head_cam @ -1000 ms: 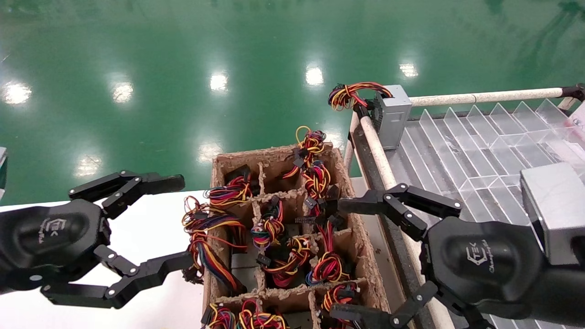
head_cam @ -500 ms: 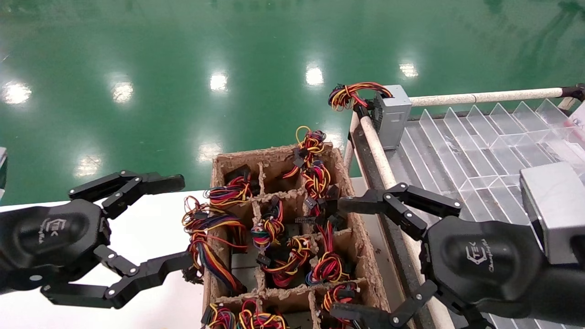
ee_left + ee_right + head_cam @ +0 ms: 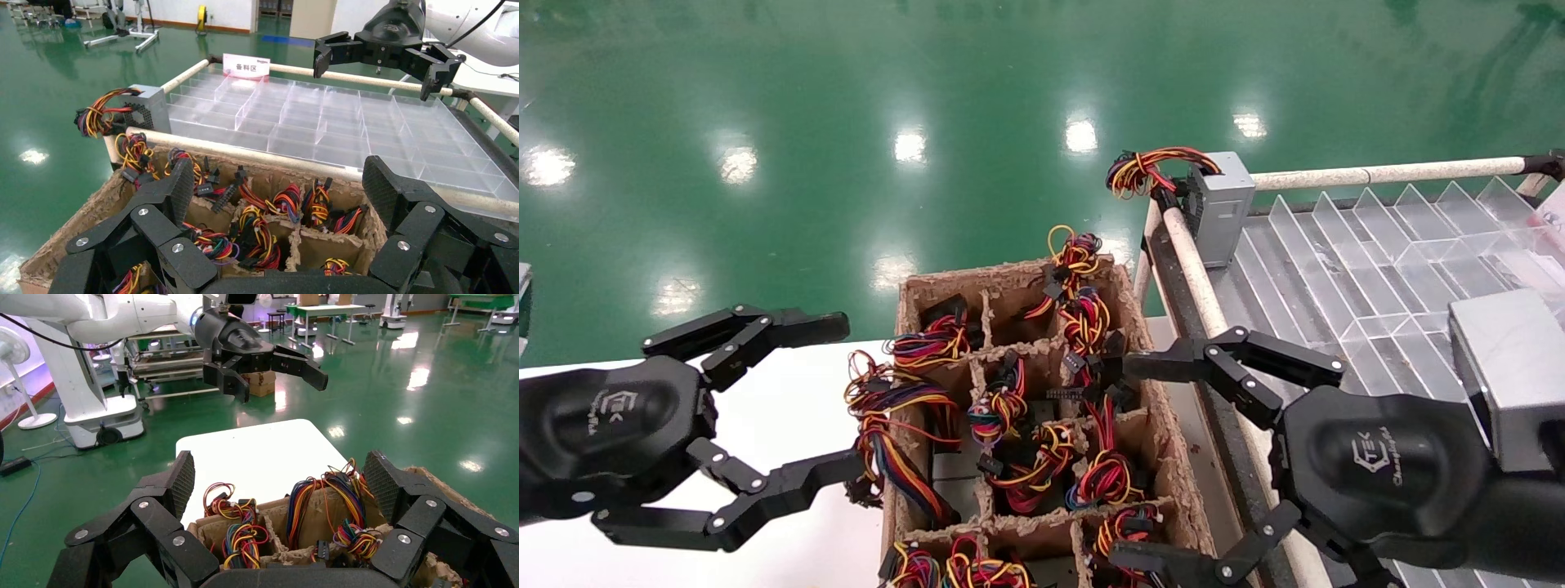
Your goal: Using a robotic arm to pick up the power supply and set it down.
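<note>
A grey power supply point(image 3: 1220, 208) with a looped wire tail point(image 3: 1144, 170) stands on the far left corner of the clear divided tray; the left wrist view shows it too point(image 3: 150, 110). A brown pulp crate point(image 3: 1164, 425) holds several more wire bundles in its compartments, the units under them mostly hidden. My right gripper point(image 3: 1128, 461), on the silver-forearm arm, hangs open over the crate's right wall point(image 3: 281, 474). My left gripper point(image 3: 842, 398) is open at the crate's left side point(image 3: 281, 184). Neither holds anything.
The clear acrylic tray point(image 3: 1377, 253) lies right of the crate, framed by white pipe rails point(image 3: 1197, 278). A white table point(image 3: 789, 408) lies under and left of the crate. Shiny green floor lies beyond.
</note>
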You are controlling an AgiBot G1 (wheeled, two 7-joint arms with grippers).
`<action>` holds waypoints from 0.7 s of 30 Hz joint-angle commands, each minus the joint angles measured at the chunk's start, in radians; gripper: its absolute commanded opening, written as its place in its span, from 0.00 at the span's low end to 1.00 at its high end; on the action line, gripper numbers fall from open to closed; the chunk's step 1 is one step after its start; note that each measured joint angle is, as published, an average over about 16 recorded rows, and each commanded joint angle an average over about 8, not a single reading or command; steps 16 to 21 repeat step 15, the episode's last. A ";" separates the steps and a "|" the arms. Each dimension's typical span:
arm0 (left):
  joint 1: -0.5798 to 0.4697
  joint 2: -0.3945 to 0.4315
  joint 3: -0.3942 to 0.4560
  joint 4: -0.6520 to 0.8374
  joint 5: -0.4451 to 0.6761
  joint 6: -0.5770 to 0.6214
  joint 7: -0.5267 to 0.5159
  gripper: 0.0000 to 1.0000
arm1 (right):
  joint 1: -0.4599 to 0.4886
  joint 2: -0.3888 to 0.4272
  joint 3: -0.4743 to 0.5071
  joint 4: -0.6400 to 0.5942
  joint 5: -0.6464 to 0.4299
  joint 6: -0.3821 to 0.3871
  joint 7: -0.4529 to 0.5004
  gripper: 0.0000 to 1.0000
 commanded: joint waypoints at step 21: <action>0.000 0.000 0.000 0.000 0.000 0.000 0.000 1.00 | 0.000 0.000 0.000 0.000 0.000 0.000 0.000 1.00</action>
